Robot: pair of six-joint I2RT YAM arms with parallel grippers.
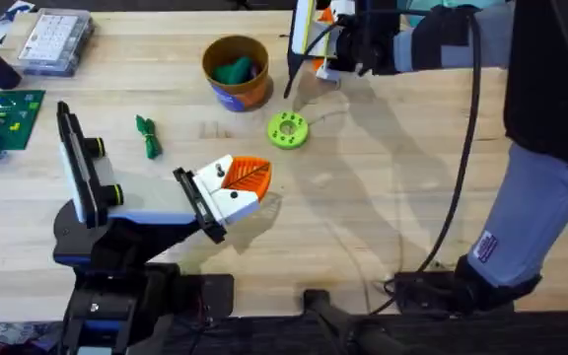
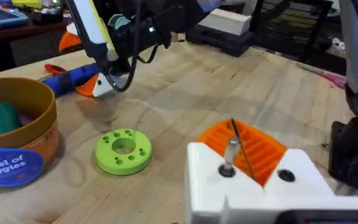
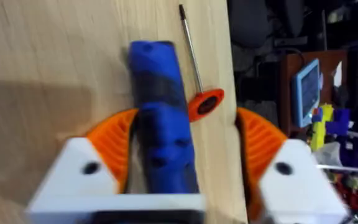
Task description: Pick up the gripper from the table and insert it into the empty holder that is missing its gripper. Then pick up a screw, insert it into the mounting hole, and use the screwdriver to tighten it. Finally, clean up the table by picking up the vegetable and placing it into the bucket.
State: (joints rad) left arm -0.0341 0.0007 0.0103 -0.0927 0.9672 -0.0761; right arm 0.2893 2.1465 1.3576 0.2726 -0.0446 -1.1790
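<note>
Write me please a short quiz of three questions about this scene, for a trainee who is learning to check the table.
1. True or false: the small dark-green knotted toy vegetable already lies inside the round yellow-orange bucket.
2. What lies between the open fingers of the right gripper? A: the blue pen-shaped power screwdriver. B: a metal spoon. C: a glass jar.
3. Fill in: the flat lime-green disc with holes lies on the wooden ____.

Key: 1 false, it lies on the table, apart from the bucket. 2 A. 3 table.
</note>
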